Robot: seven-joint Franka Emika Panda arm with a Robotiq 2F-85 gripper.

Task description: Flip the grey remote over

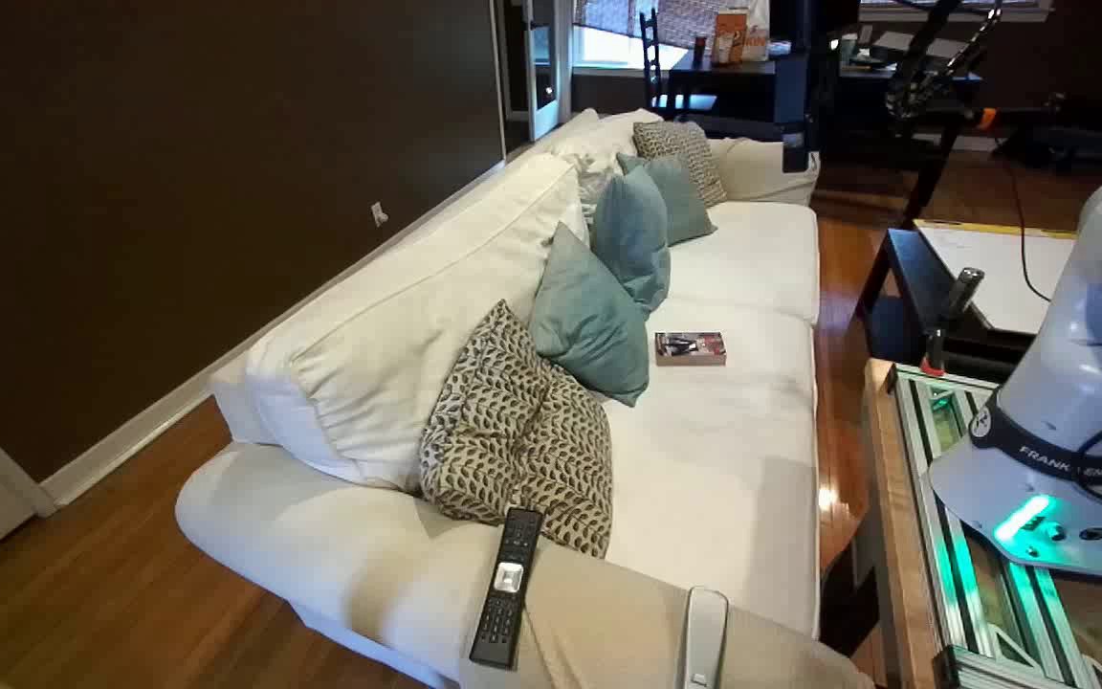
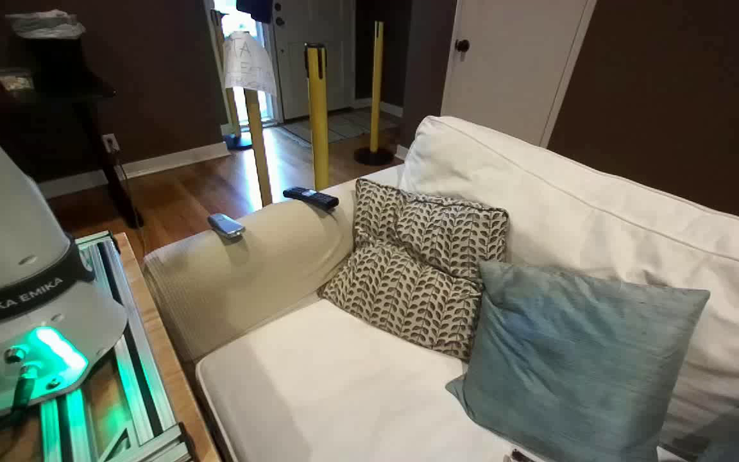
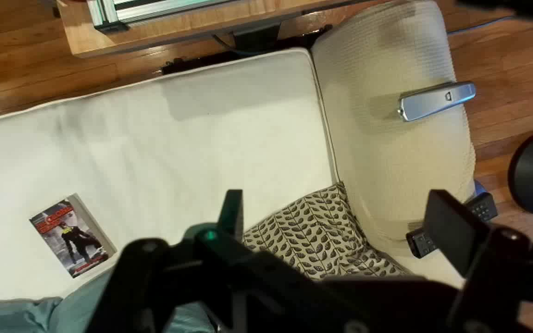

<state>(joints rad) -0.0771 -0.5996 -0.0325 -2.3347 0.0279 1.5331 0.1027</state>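
The grey remote [image 3: 437, 101] lies across the sofa's armrest, plain silver face up with one small mark on it. In the wrist view its outer end reaches past the armrest's outline. It shows in both exterior views as well, as a pale grey remote [image 1: 705, 636] and a silvery remote [image 2: 226, 226]. My gripper [image 3: 340, 208] is open high above the sofa, its fingers wide apart with nothing between them. The remote is well away from the fingers, toward the upper right of the wrist view. A dark shape [image 1: 795, 96] at the top of an exterior view may be part of the gripper.
A black remote [image 1: 506, 588] lies on the same armrest [image 2: 267, 256], partly behind a finger in the wrist view. A leaf-patterned pillow [image 3: 312, 231] leans beside the armrest. A book [image 3: 73, 236] lies on the seat; teal pillows [image 1: 594, 316] line the backrest.
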